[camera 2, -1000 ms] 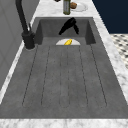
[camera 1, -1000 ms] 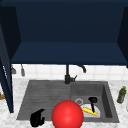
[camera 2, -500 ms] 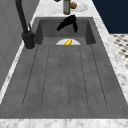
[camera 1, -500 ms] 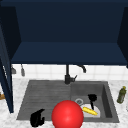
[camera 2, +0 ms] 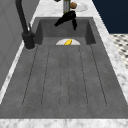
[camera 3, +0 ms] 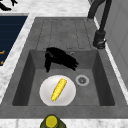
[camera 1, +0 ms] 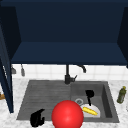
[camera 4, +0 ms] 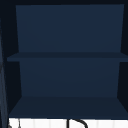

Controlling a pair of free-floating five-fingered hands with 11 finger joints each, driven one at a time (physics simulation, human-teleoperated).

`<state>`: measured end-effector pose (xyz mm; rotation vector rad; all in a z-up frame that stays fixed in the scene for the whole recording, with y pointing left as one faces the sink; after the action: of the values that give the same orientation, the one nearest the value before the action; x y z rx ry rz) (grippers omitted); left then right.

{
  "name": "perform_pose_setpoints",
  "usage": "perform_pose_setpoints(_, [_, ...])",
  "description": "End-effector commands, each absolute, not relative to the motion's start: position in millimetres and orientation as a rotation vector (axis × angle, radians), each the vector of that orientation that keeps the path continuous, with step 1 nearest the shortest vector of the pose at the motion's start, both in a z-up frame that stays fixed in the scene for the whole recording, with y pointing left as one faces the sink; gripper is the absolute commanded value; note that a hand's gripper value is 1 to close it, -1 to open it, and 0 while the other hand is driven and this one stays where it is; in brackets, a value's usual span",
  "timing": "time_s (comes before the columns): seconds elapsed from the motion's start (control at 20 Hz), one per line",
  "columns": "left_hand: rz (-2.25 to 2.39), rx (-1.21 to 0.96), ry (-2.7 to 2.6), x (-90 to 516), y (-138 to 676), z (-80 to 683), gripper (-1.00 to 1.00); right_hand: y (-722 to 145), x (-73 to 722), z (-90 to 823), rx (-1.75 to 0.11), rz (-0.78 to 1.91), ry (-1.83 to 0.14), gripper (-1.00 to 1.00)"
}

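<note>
Corn (camera 3: 59, 89) lies on a white plate (camera 3: 45, 93) in the sink basin (camera 3: 96, 75), beside the drain (camera 3: 82, 80); right robot hand (camera 3: 60, 60) hovers just above the plate, fingers straight and pointing down, holding nothing; left robot hand (camera 1: 37, 118) hangs over the counter by the draining board (camera 2: 65, 75) with fingers loosely curled, near a red ball (camera 1: 67, 114).

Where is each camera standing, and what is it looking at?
Front view: faces the sink from the front; left hand low left, right hand over the basin.
Left side view: looks along the drainboard from the left; right hand.
Right side view: looks from the right; right hand above the corn.
Upper view: faces the cabinet.
Both side views share plate and corn.
</note>
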<state>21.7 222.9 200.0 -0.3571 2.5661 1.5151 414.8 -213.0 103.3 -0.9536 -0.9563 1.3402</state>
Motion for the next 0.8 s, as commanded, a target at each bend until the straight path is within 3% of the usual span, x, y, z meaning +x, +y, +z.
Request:
perform_pose_setpoints(0.0, [1.515, -0.357, 2.566, 22, 223, 200, 0.0, -196, 425, 122, -0.917, 1.33, -1.004, -1.0])
perform_pose_setpoints(0.75, [1.515, -0.357, 2.566, 22, 223, 200, 0.0, -154, 477, 212, -1.012, 1.313, -1.07, -1.0])
